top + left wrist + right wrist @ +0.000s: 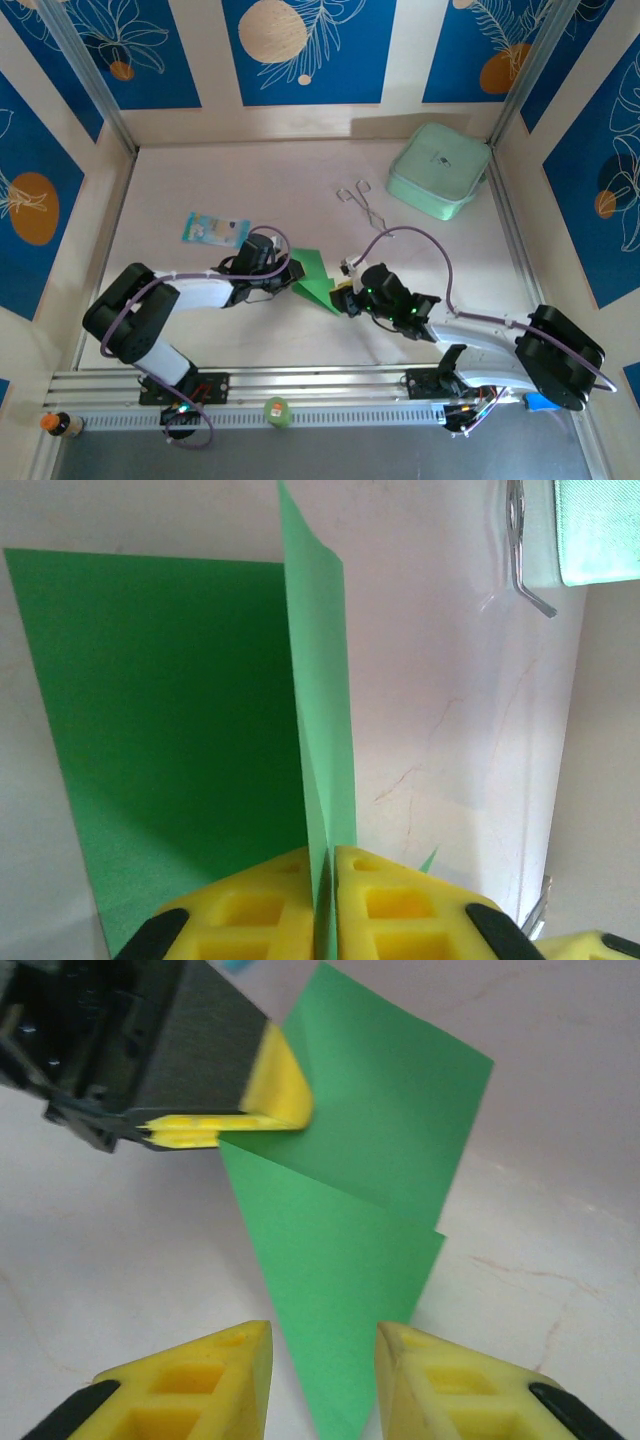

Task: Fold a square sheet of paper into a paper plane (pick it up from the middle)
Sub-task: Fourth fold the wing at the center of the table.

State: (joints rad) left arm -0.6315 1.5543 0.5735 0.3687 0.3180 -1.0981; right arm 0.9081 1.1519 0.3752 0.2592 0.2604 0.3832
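Step in hand, as judged: an early fold, with no plane shape formed yet. The left gripper [293, 272] is clenched on the square sheet of paper [318, 280], which lies near the middle of the table [200, 170], between the two grippers. In the left wrist view the left gripper [327, 878] pinches a flap of the sheet [170, 720] so that it stands upright, edge-on to the camera, while the remainder lies flat. The overhead view gives a small green triangle and does not make that upright flap plain. In the right wrist view the sheet [370, 1150] shows a diagonal crease, with the left gripper [265, 1120] shut on the edge at one end of it. The pointed near corner lies between the fingers of the right gripper [322, 1350], whose jaws stand apart, grasping nothing; whether either finger touches the paper cannot be told. Next move, as judged: the raised flap needs carrying over and laying down along the crease, with the right gripper pinning the near corner so the sheet does not slide. Thin paper may buckle if pulled. Further right, metal tongs [365, 203] and a mint-green box [438, 170] lie well apart from the work. In the left wrist view the tongs [520, 550] sit just beside the box [598, 530]; contact cannot be settled.
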